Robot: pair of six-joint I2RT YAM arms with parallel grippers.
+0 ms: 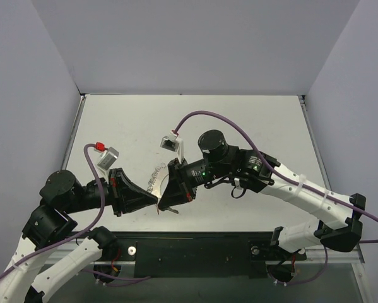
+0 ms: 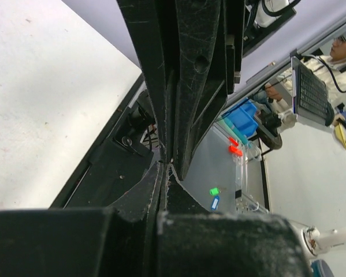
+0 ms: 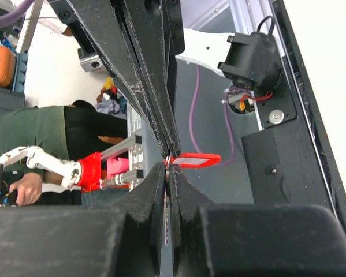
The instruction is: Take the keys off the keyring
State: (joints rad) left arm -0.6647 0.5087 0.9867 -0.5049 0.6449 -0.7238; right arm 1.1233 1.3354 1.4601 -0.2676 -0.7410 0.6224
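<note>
My two grippers meet tip to tip above the table's front middle. My right gripper (image 1: 165, 201) is shut on the keyring (image 3: 168, 173), a thin metal edge running down between its fingers. The key's red plastic head (image 3: 193, 160) sticks out sideways just beyond those fingertips; from above it shows as a thin red sliver (image 1: 167, 210). My left gripper (image 1: 152, 201) is shut too, and its tips nip a fine bright wire of the ring (image 2: 170, 167) right against the right fingers (image 2: 184, 86). The key's blade shows grey from above, just beside the fingertips.
A silvery toothed piece (image 1: 156, 177) shows just behind the meeting grippers. A black bar (image 1: 195, 251) runs along the table's near edge under the arms. Purple cables (image 1: 226, 123) loop over the right arm. White tabletop (image 1: 195, 120) lies behind.
</note>
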